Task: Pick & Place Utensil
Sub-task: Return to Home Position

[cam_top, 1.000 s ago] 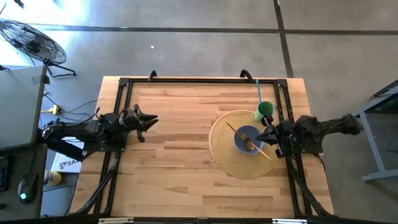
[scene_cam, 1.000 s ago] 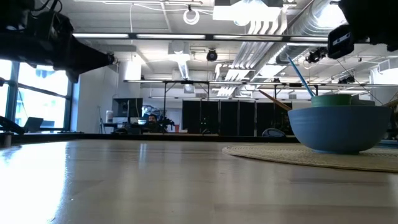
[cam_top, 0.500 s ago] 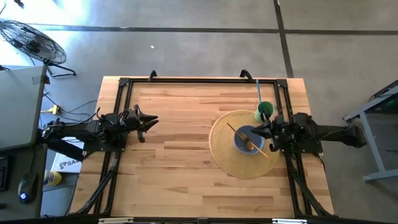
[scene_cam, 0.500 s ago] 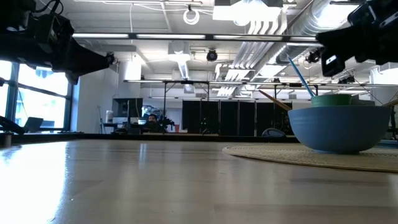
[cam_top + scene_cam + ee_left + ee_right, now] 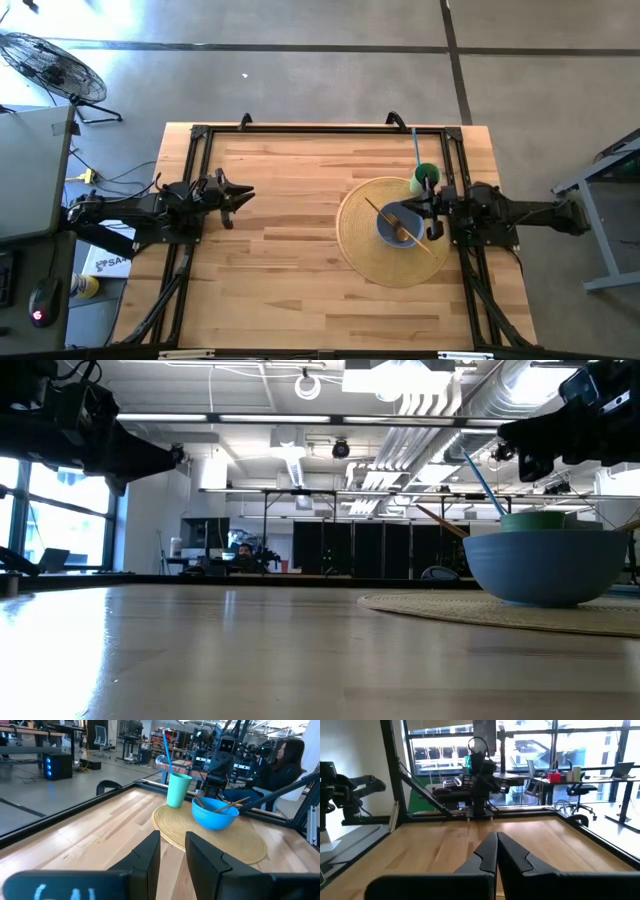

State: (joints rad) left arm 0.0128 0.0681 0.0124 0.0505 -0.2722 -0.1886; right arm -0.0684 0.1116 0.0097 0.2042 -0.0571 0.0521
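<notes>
Right tool (image 5: 432,213) hangs just beside the blue bowl (image 5: 545,572), fingers pressed together, empty. Left tool (image 5: 243,193) sits across the worktop (image 5: 290,245), fingers slightly apart, empty. Two wooden utensils (image 5: 375,208) rest in the bowl on the mat (image 5: 362,250).

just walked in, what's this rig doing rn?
Nothing is in hand right now. Wooden utensils lie in the blue bowl on the round woven mat, with a green cup holding a blue stick beside it. The right gripper is shut and empty, raised just beside the bowl on the table's right side. The left gripper waits open and empty at the left edge. The placing looks done.
</notes>
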